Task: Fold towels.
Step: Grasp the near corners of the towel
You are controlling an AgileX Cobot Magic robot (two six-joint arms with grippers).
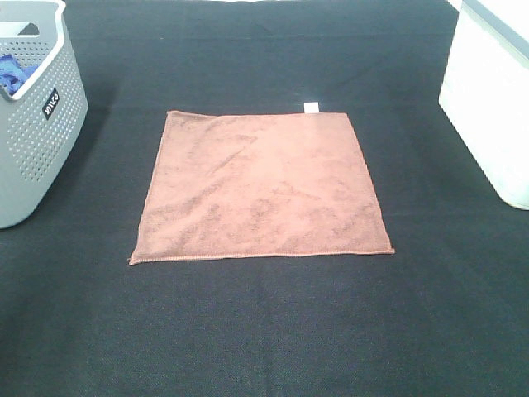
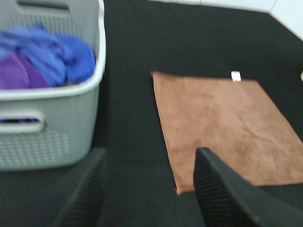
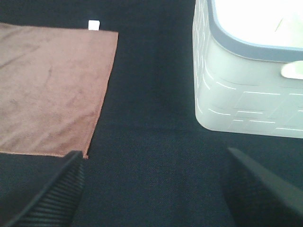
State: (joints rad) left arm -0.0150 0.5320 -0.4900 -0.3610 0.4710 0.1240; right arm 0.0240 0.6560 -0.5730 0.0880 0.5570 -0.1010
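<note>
A brown towel lies flat and unfolded on the black table, with a small white tag at its far right corner. It also shows in the left wrist view and the right wrist view. Neither arm shows in the high view. My left gripper is open and empty, above the table near the towel's near left corner. My right gripper is open and empty, above bare table to the right of the towel's near right corner.
A grey perforated basket stands at the left, holding blue and purple towels. A white bin stands at the right edge, also in the right wrist view. Black cloth covers the table.
</note>
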